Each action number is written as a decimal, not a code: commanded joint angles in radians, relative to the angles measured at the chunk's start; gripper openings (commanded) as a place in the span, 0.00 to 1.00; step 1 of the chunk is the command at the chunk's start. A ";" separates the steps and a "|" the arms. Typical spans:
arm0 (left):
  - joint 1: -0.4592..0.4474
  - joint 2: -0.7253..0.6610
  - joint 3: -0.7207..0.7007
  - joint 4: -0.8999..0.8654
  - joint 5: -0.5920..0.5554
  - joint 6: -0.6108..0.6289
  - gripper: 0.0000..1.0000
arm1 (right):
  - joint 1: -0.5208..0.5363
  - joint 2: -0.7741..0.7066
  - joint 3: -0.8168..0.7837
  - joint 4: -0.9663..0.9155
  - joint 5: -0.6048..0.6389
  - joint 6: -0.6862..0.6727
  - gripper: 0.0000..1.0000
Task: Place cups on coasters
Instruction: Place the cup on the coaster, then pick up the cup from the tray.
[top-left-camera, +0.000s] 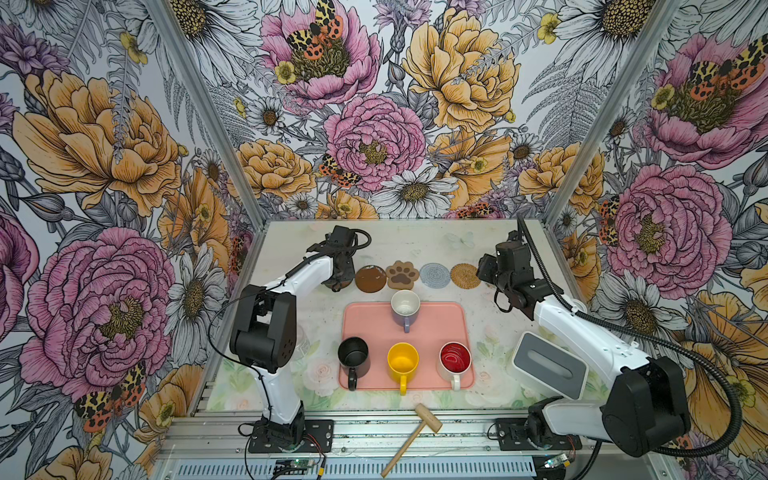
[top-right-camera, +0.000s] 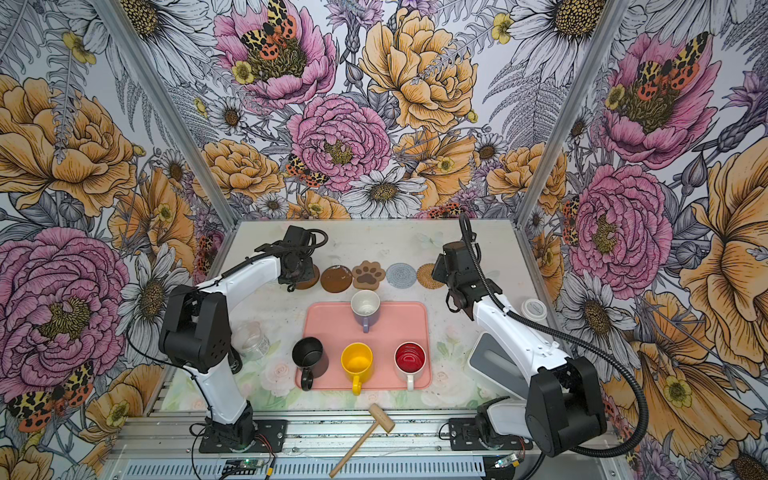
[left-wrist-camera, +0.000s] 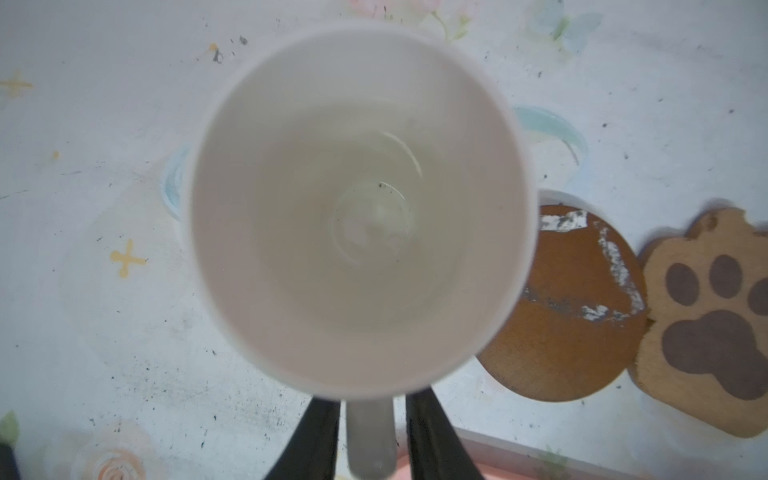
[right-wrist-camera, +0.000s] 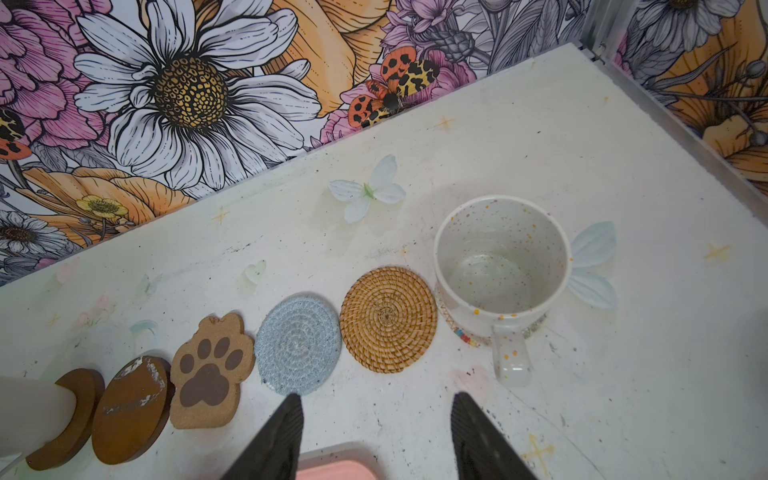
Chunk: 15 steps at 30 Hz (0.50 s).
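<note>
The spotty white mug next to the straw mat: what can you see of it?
The spotty white mug looks like shiny ceramic, cream with tiny purple, yellow and orange specks. It stands upright and empty, handle pointing away from the wall. It sits on a pale woven coaster whose edge peeks out underneath, beside the tan woven coaster. Nothing holds it; the open right pincer is apart from it.

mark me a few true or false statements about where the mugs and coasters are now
1. Four mugs stand on the pink tray. True.
2. The yellow mug is between the black mug and the red-lined mug. True.
3. The paw coaster holds a mug. False: it is bare.
4. The right gripper grips the speckled mug. False: it is open, empty, apart from it.
5. The lavender mug lies tipped over. False: it stands upright.
</note>
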 joint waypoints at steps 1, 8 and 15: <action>-0.004 -0.104 -0.002 0.009 0.013 0.003 0.30 | -0.004 -0.010 -0.003 0.017 -0.021 0.005 0.58; -0.072 -0.224 0.017 0.015 -0.049 -0.003 0.37 | 0.035 -0.036 0.008 0.016 -0.040 0.014 0.58; -0.147 -0.295 0.054 0.072 -0.140 0.011 0.52 | 0.139 -0.016 0.061 0.009 -0.083 0.018 0.58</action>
